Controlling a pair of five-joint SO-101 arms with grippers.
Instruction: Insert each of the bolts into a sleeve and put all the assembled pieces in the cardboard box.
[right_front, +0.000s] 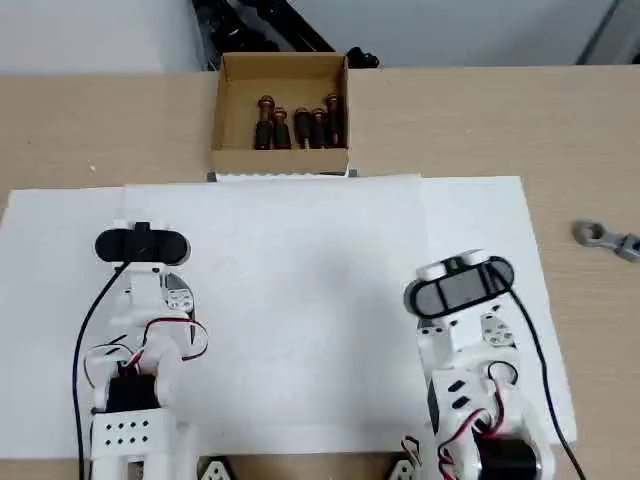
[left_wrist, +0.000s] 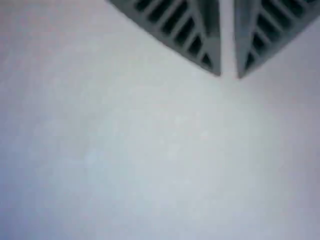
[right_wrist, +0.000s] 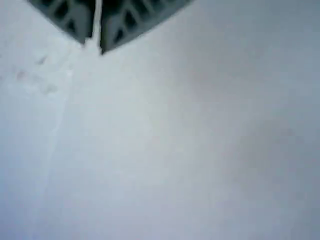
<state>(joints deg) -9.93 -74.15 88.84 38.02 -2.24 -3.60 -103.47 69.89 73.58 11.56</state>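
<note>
The cardboard box (right_front: 228, 108) stands at the table's far edge, just beyond the white sheet. Several assembled bolt-and-sleeve pieces (right_front: 298, 124) lie side by side inside it. The left arm (right_front: 142, 300) is folded back near the front left of the sheet. My left gripper (left_wrist: 228, 76) is shut just above bare white paper, with nothing between its tips. The right arm (right_front: 465, 320) is folded back at the front right. My right gripper (right_wrist: 93, 46) is also shut over the paper and holds nothing.
A white paper sheet (right_front: 300, 300) covers most of the wooden table (right_front: 560, 120). A small metal wrench-like tool (right_front: 605, 238) lies on the bare wood at the right edge. Dark equipment (right_front: 250, 25) sits behind the box.
</note>
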